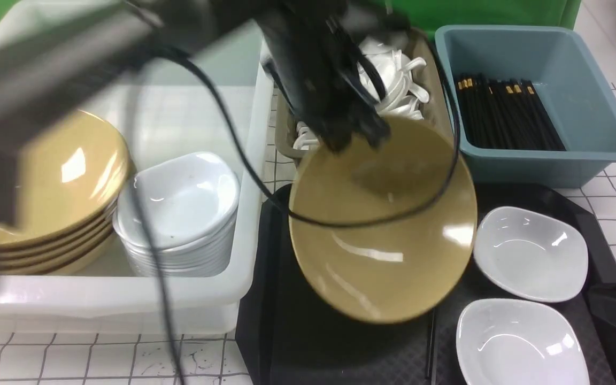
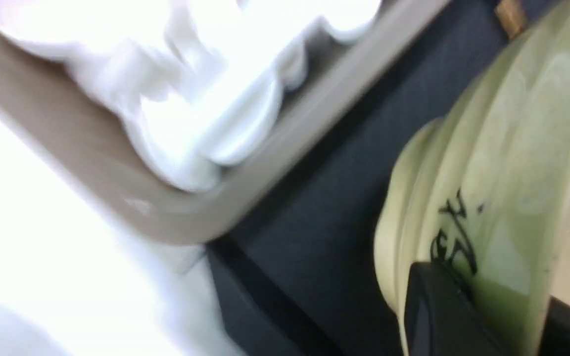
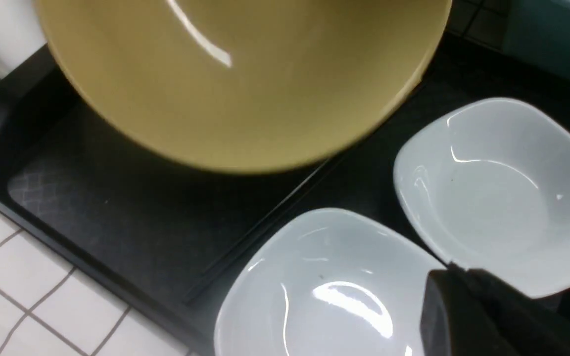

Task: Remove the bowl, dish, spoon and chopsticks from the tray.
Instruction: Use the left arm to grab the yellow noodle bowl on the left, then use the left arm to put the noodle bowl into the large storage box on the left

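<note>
The mustard-yellow bowl [image 1: 388, 224] [image 3: 240, 74] hangs tilted above the black tray [image 1: 340, 347] [image 3: 92, 198]. My left gripper [image 1: 353, 136] [image 2: 502, 306] is shut on its far rim, and the bowl's pale underside [image 2: 512, 148] shows at the right of the left wrist view. Two white dishes [image 1: 530, 251] [image 1: 519, 342] rest on the tray's right side, also seen from the right wrist [image 3: 502, 193] [image 3: 324, 287]. A thin black stick, likely the chopsticks [image 1: 430, 342] [image 3: 275, 217], lies on the tray beside them. My right gripper [image 1: 615, 315] [image 3: 455, 282] is shut and empty over the dishes. No spoon shows on the tray.
The white tub [image 1: 249, 214] at left holds stacked yellow bowls [image 1: 46, 187] and white dishes [image 1: 179, 208]. Behind the tray stand a beige bin of white spoons [image 1: 393, 80] [image 2: 191, 123] and a blue-grey tub [image 1: 554, 166] of black chopsticks [image 1: 506, 112].
</note>
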